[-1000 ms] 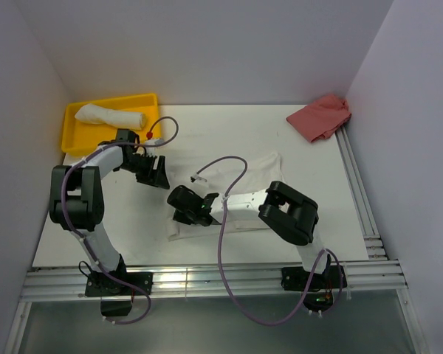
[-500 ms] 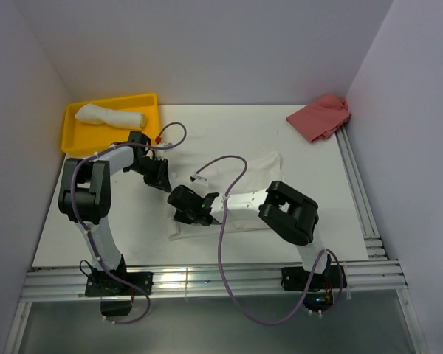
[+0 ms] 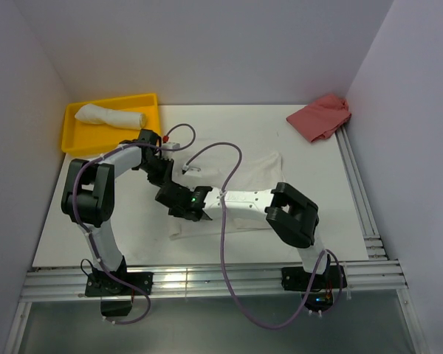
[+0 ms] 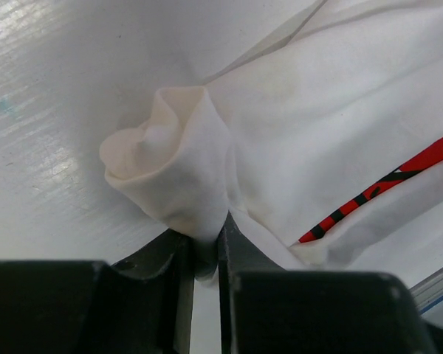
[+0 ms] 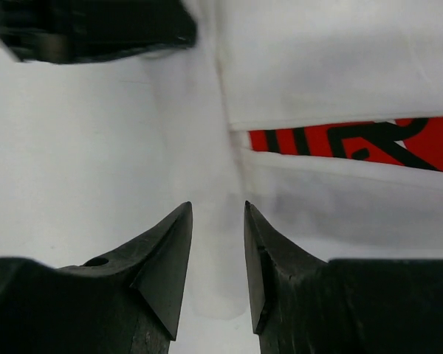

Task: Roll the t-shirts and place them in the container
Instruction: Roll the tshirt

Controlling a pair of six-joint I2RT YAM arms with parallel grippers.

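White table [image 3: 229, 125]: left gripper [image 4: 205, 254] clamps a bunched corner of the shirt [image 4: 317, 125] lying mid-table, apparently to start the roll; right gripper [image 5: 217, 221] hovers alongside, jaws parted, holding nothing.

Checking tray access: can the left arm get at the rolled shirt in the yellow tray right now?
Probably not yet: the left tool is pinching a fold of the printed t-shirt. Nothing stands between it and the rolled shirt otherwise.
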